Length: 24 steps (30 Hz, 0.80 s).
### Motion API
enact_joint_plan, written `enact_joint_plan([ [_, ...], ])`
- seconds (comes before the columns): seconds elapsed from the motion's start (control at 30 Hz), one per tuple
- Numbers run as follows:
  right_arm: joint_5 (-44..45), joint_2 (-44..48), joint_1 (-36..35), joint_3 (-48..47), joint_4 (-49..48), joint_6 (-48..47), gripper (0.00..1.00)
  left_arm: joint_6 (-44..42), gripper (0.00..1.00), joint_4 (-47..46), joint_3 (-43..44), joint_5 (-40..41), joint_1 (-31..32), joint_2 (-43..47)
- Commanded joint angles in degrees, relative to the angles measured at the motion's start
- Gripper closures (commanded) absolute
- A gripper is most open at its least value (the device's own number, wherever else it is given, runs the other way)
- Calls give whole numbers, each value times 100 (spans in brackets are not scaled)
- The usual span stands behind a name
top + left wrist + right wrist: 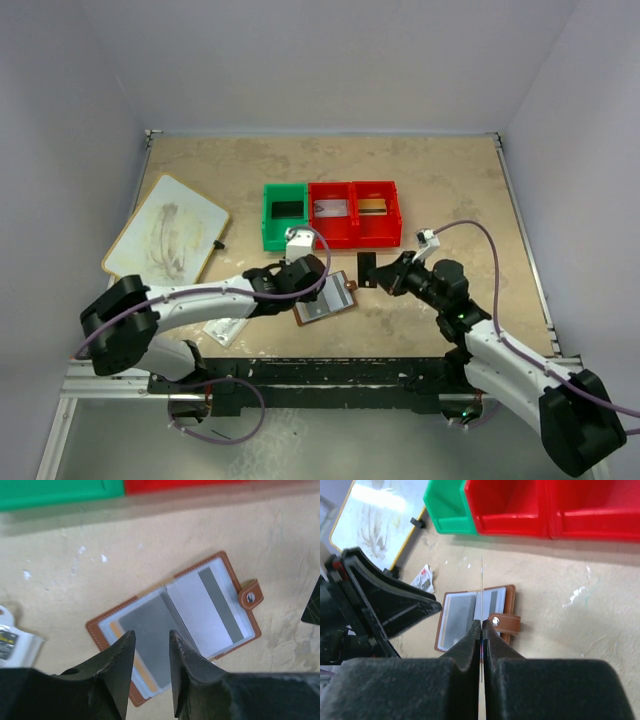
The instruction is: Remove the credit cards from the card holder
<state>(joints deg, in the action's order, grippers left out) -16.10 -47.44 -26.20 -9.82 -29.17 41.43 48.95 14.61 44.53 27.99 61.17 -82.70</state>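
Card holder (200, 615) lies open and flat on the surface (450, 200), in front of the red bins (355, 212), between the two arms. In the top view its long axis runs near-left to far-right, with the stud tab (249, 597) at the right-hand end. A grey card (147, 617) sits in the left pocket and a striped card (195, 605) in the right.

Left pincer (151, 640): directly over the holder's left half, tips aimed down at the grey card. Jaws spread a little, nothing between them. Cannot tell whether the tips touch the pocket. The arm reaches in low from the left, forearm close to the surface.

Right pincer (481, 626): pressed together on a dark credit card (368, 267), which stands upright and edge-on to its own camera. It is just beside the holder's tab end and clear of it. Elbow bent, wrist pointing left.

Judgement: the left arm is the nearer one to the cards left in the pockets. The right is occupied until it drops its card.
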Motion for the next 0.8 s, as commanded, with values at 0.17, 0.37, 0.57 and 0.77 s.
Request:
enact_joint_plan([
  [0.17,-145,-148,-45,-899,-302,-1242,100,-786,45,1296,652,287,-1140,1435],
  [0.37,152,-856,-356,-1538,-559,-2412,100,-1230,29,3247,1625,1905,-1579,1444],
  [0.57,428,-2047,-1580,-2557,-878,-5106,100,-1857,26,2288,883,-108,-4408,1867],
  [0.77,770,-3603,-1688,-4157,-488,-6117,100,-1713,26,2074,631,-140,-4649,2677],
])
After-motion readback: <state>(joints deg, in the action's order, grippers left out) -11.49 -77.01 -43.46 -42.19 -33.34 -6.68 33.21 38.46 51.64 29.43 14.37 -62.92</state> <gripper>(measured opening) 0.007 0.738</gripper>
